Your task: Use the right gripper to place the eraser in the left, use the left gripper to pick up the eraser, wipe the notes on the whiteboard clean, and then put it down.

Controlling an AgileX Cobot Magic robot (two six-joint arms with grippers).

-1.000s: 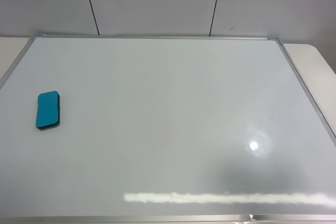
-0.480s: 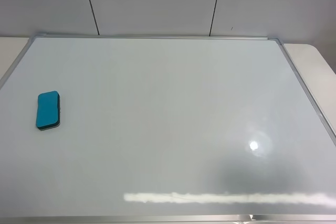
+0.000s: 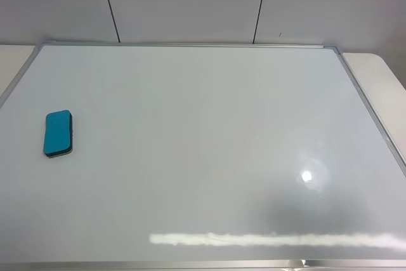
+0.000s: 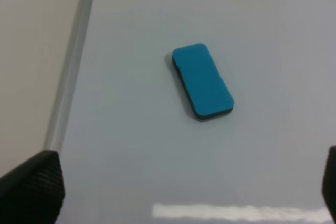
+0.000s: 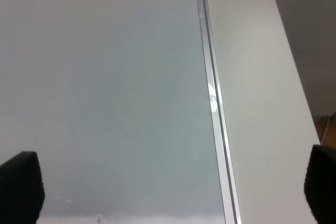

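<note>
**Zero notes on the board, eraser parked at the left**

Only the left gripper has moved, down a little, across the last second, as far as I can see: the eraser (image 3: 58, 133) is sitting in the same spot at the left middle of the overhead frame, and no arm is coming into that view at all. It's lying flat on the whiteboard (image 3: 203, 157), teal side up, dark felt underneath, a bit in from the silver frame on that side.

The left gripper (image 4: 173, 192) is hanging above it with jaws spread wide and nothing between them; in its own camera only the two black fingertips (image 4: 34, 190) are poking in at the lower corners, well apart from the eraser. The right gripper (image 5: 170, 190) is looking the same, wide open and empty, hovering over the board's right frame edge.

I'm not spotting any marker scribble anywhere, just glare streaks along the lower part of the overhead frame. So I'm guessing the wipe is done, the eraser is already put down, and the whole job is basically finishing up.
</note>
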